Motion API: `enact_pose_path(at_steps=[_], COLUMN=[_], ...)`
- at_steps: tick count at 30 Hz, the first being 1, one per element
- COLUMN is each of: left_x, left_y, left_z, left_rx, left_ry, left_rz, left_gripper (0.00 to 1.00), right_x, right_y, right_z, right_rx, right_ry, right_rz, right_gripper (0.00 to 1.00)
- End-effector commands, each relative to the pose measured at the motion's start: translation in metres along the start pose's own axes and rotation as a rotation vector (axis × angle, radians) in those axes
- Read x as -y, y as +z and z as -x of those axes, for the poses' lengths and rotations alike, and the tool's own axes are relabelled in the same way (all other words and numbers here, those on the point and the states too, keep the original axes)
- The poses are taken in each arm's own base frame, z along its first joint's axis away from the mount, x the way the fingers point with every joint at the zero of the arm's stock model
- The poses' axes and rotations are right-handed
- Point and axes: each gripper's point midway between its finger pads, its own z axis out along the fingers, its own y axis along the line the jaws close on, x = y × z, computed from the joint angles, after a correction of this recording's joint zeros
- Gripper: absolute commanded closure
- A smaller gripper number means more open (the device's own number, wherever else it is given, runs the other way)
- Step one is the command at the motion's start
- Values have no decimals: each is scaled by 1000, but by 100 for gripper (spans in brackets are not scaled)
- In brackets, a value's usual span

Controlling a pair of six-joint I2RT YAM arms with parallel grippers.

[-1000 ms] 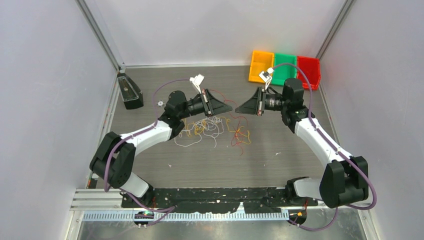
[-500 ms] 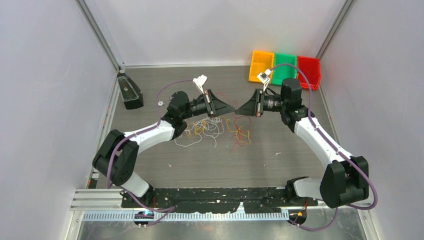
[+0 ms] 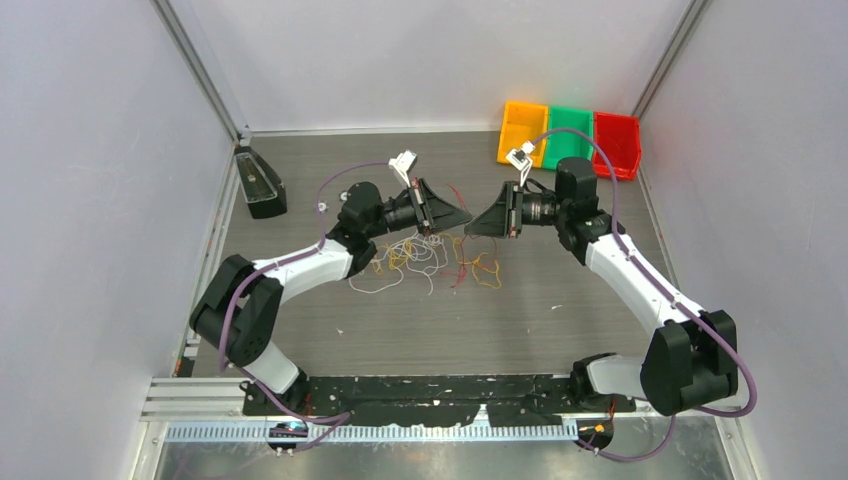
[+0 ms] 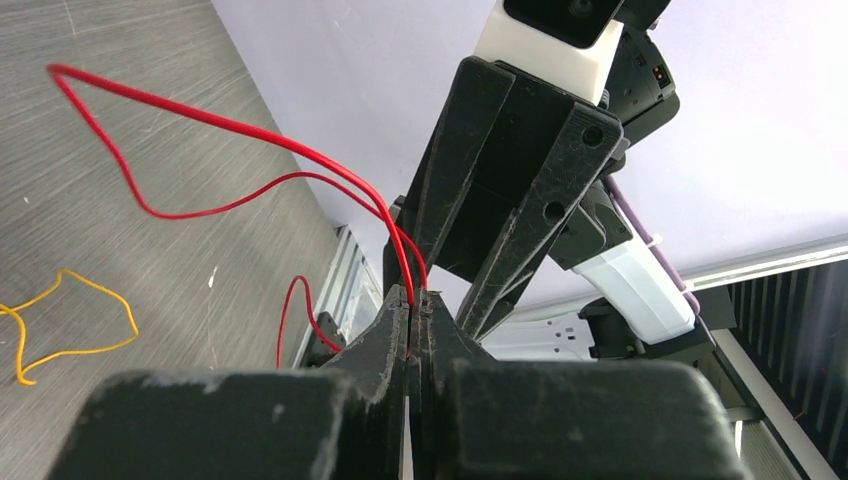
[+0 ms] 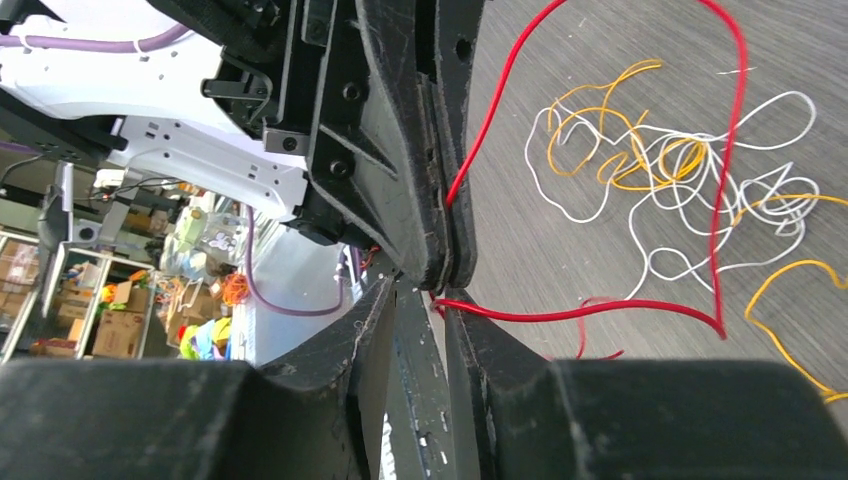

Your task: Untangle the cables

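cables: thin wires in red, white and yellow-orange, in a loose curly tangle [image 3: 425, 258] on the table [image 3: 560, 300]. It sits pretty much dead centre of the top view, just below where the two arms meet.
red cable: [image 4: 230, 126] this one's partly lifted off the pile. In the left wrist view two strands come in from the upper left and run down into the fingertips. A yellow-orange curl lies flat on the table at the lower left of that view.
left arm: reaches in from the lower left of the top view, elbow bent, with the left gripper [image 3: 468, 214] pointing toward the middle of the frame.
left fingers: pressed together, pinching the red cable right at the tips.
right arm: comes up the right side of the top view and bends back in. The right gripper [image 3: 470, 231] is aimed straight at the left one, tips just beside each other; can't tell if they touch.
right fingers: there's a narrow gap between them in the right wrist view, so slightly spread. The red cable runs off to the right from beside their tips; can't tell if they actually have it.
around: orange bin [image 3: 522, 128], green bin [image 3: 568, 125] and red bin [image 3: 617, 140] side by side at the upper right. A black box [image 3: 260, 185] sits at the left edge of the table, and purple hoses [image 5: 90, 43] run along both arms.
in the way: each wrist view is partly filled by the other gripper. In the right wrist view the white and yellow-orange loops overlap, and a big red loop sweeps across them.
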Motion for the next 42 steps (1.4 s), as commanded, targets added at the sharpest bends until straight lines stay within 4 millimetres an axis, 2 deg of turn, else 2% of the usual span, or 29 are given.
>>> enact_pose_path(at_steps=[1,6,17,18,19,20,22,26,27,28,29,32,33,34,35,36,38,42], left_x=[25,27,33,33,34,34,29,18,22,13,15,-1,1,3,10,21,54,103], left_y=[2,0,4,4,3,2,-6,-44,-58,-70,-85,-125,-133,-139,-142,-142,-132,-104], left_z=[4,4,10,11,10,10,12,20,18,16,13,2,3,7,13,19,24,9], left_rx=[8,10,31,33,30,26,25,2,-21,-47,-63,-163,-175,-158,-120,-65,32,82], left_ry=[17,7,-12,-14,-11,-5,14,116,150,183,244,597,737,865,954,1033,1191,1478], left_rz=[-59,-61,-59,-56,-57,-57,-38,12,22,61,91,219,251,282,289,275,184,17], left_gripper=[100,100,100,100,100,98,73,36,31,28,26,18,13,5,1,1,0,0], right_x=[0,8,2,2,1,0,-5,-17,-20,-23,-27,-39,-44,-46,-52,-54,-68,-85], right_y=[2,2,6,6,6,6,4,-9,-15,-17,-21,-24,-24,-24,-24,-24,-23,-14], right_z=[14,12,6,6,7,7,10,20,25,27,30,26,30,24,33,30,37,33], right_rx=[10,4,-30,-30,-29,-29,-31,-19,-9,-5,-2,0,19,27,69,92,145,134], right_ry=[-102,-130,-162,-167,-171,-171,-178,-140,-122,-118,-104,-72,-61,22,-34,23,-25,-26], right_rz=[-33,-86,-77,-76,-74,-74,-69,-35,-25,-16,-3,29,49,52,74,70,100,135], right_gripper=[69,69,76,79,89,93,94,95,95,94,95,95,94,95,95,95,94,95])
